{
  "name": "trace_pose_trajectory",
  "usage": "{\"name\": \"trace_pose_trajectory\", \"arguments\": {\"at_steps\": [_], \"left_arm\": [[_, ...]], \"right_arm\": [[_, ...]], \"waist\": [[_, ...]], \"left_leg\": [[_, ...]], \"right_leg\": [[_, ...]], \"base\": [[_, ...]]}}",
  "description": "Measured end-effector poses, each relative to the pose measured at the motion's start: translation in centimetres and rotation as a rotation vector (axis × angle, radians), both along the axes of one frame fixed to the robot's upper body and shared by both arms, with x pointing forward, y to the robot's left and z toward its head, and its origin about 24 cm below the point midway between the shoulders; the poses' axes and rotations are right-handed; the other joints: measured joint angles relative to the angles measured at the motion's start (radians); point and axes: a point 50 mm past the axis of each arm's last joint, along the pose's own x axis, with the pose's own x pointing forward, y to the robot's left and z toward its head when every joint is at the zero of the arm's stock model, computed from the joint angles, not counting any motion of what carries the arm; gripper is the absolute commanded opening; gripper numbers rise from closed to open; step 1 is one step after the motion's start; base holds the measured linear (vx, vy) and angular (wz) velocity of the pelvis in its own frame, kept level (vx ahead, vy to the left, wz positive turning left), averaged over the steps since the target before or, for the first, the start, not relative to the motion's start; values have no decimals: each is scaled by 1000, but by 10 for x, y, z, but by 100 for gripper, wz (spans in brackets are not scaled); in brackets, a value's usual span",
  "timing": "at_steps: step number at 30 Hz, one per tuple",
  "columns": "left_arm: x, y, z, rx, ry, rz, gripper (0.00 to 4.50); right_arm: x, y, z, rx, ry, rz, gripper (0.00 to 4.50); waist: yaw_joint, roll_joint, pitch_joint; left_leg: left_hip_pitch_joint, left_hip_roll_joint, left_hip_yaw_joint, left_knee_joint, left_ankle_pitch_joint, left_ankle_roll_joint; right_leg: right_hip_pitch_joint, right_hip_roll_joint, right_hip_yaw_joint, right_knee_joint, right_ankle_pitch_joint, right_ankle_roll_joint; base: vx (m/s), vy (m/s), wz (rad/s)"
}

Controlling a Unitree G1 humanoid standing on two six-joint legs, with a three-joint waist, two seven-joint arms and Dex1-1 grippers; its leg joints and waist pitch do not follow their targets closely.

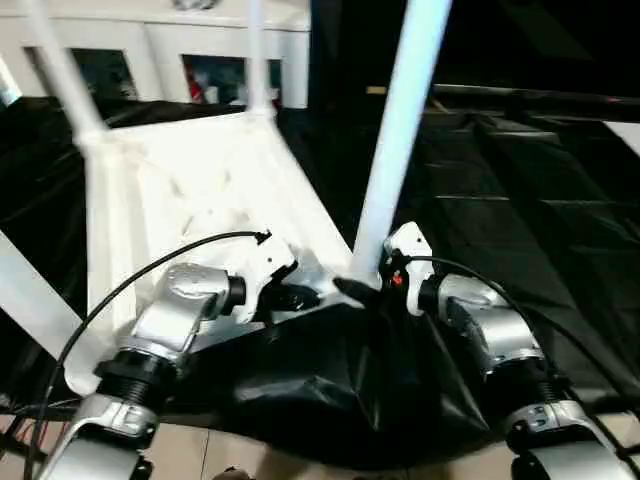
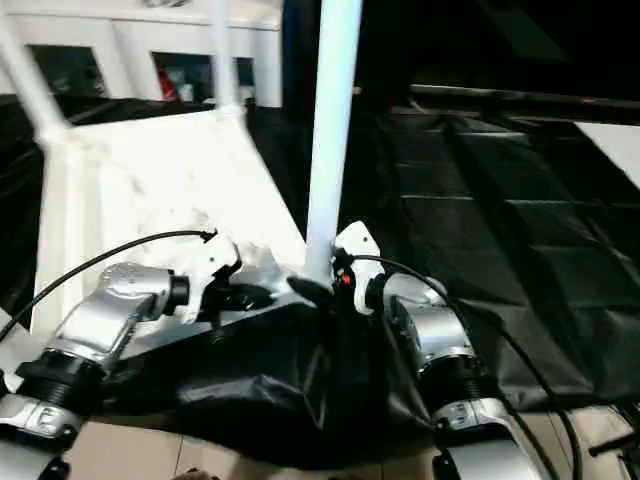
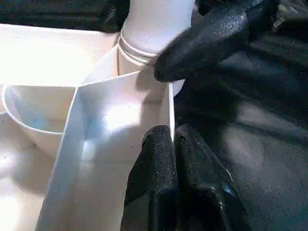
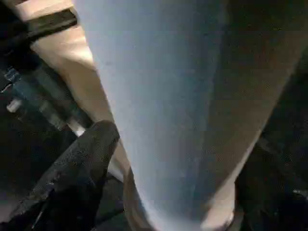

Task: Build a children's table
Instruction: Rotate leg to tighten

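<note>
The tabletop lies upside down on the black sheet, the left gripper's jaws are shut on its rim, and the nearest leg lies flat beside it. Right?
Not quite. The nearest leg is not lying flat: it stands upright in the corner socket of the tabletop, as the left eye view shows. The rest holds: the tabletop is upside down on the black sheet, and the left gripper has its jaws shut on the rim.

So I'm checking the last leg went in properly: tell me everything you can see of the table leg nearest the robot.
The nearest leg is a long, smooth white plastic tube, widening toward its base. It stands roughly upright, leaning slightly, seated in the round corner socket of the upturned table top, with ridged rings at its base in the left wrist view. The right end effector sits at its base with one black finger beside it. The left end effector pinches the rim nearby.
</note>
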Motion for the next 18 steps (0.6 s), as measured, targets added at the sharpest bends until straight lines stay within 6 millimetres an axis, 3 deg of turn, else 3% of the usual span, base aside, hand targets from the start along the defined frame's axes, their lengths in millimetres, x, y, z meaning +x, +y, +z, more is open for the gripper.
{"name": "trace_pose_trajectory", "arguments": {"at_steps": [8, 18], "left_arm": [[-10, 13, 2, 40, 33, -144, 0], [-15, 16, 2, 43, 68, -197, 0]], "right_arm": [[-16, -5, 1, -27, 39, 246, 371], [-21, -5, 2, -21, 69, 297, 296]], "waist": [[20, 0, 0], [27, 0, -1]], "left_leg": [[1, 0, 1, 2, 0, 0], [1, 0, 1, 3, 0, 0]], "right_leg": [[3, 0, 1, 1, -1, 0], [2, -1, 2, 5, -3, 2]], "base": [[0, 0, 0], [0, 0, 0]]}}
